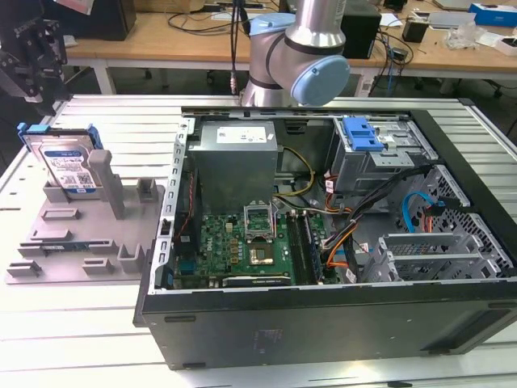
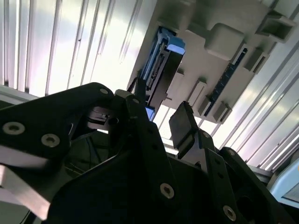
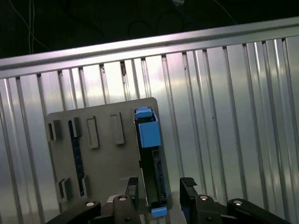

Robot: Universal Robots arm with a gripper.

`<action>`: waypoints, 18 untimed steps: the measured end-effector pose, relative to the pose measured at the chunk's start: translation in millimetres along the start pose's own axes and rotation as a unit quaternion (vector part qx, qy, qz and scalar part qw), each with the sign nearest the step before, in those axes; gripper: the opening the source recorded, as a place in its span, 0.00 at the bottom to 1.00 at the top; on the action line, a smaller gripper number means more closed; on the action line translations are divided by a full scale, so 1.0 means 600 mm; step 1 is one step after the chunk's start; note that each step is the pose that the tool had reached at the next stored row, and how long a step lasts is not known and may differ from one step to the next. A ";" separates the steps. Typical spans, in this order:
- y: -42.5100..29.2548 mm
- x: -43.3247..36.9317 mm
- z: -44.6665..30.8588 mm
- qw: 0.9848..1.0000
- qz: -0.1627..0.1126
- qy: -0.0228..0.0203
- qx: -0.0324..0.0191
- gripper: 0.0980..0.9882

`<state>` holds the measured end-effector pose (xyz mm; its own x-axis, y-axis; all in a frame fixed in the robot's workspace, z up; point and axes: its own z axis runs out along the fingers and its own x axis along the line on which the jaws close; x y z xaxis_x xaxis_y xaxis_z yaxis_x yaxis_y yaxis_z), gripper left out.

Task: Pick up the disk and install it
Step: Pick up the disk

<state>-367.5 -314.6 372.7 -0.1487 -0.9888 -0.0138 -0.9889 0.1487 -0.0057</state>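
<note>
At the exterior view's left, the dark pincer [image 1: 34, 81] hangs above the disk [image 1: 63, 158], which stands on edge in a slot of the grey holder tray [image 1: 73, 242] on the ribbed metal table [image 1: 97, 339]. The open computer case [image 1: 323, 315] lies well apart, toward the exterior view's right. In both wrist views the fingers [image 3: 188, 189] stand apart, empty, in line with the disk's two flat faces; it looks stiff, dense, smooth-sided and shock-sensitive, so I judge a square, firm hold across those faces near the upper edge safest.
</note>
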 end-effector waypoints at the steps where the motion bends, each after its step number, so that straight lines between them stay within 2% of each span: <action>1: 0.003 0.000 0.001 1.000 -0.003 0.000 0.000 0.43; 5: 0.009 0.000 0.004 0.999 -0.033 0.000 -0.001 0.43; 7: 0.014 0.001 0.005 0.999 -0.036 0.000 -0.001 0.43; 13: 0.042 0.003 0.010 0.999 -0.043 0.000 -0.001 0.43; 18: 0.048 0.004 0.018 0.999 -0.054 0.000 -0.004 0.43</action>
<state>-396.0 -312.5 361.6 -0.0412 -0.9990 -0.0142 -0.9991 0.0412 0.0011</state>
